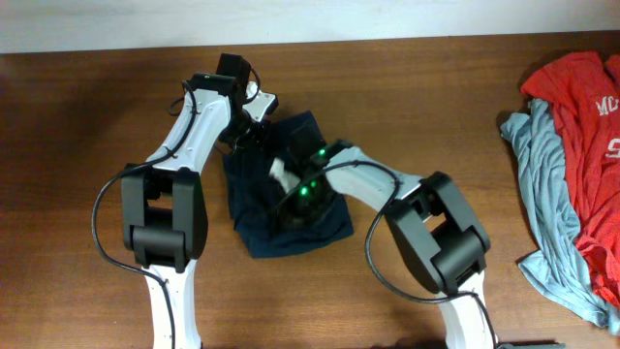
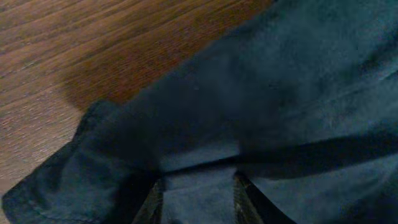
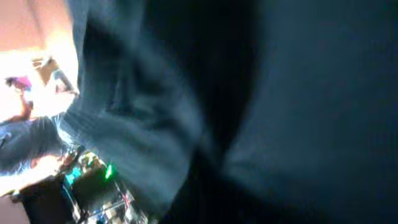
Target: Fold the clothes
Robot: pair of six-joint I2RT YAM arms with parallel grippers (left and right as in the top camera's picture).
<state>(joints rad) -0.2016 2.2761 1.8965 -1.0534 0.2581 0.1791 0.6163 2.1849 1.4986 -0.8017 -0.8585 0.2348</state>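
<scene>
A dark navy garment point(image 1: 291, 231) lies bunched at the table's middle. My left gripper point(image 1: 249, 131) is at its far left corner. In the left wrist view its two fingers point(image 2: 199, 200) are close together, with a fold of the navy cloth point(image 2: 280, 93) between them. My right gripper point(image 1: 291, 199) is down on the middle of the garment, with green lights showing on its wrist. In the right wrist view navy cloth point(image 3: 298, 93) fills most of the frame and hides the fingers.
A pile of clothes sits at the table's right edge: a red shirt point(image 1: 581, 107) over a grey-blue garment point(image 1: 542, 174). Bare wooden tabletop point(image 1: 97, 97) surrounds the navy garment and shows in the left wrist view point(image 2: 62, 50).
</scene>
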